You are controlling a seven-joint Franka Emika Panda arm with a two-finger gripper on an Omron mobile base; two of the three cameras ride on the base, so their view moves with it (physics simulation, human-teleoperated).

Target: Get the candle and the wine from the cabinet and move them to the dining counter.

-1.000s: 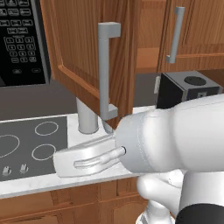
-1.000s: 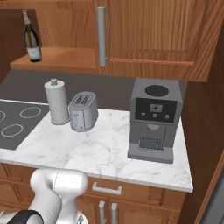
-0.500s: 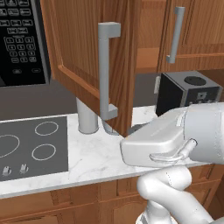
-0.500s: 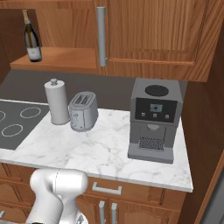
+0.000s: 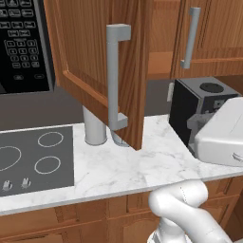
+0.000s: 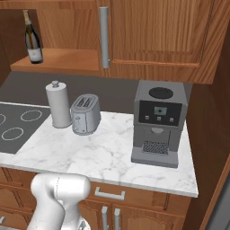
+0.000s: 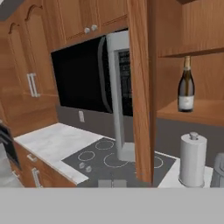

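Your arm has swung off to the right of the left base view with the end effector closed empty, while the dark glass wine bottle (image 6: pixel 33 37) waits upper left on the open brown wooden cabinet's (image 6: pixel 58 60) shelf — pickup's next.

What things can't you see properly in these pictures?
- The candle: I can't find it. The open cabinet door covers most of the shelf in the left base view.
- The wine label: too small to read in the right base view or hand view.
- The paper towel roll: its top is hidden behind the door in the left base view.
- The toaster: cut off by the hand view's right edge.
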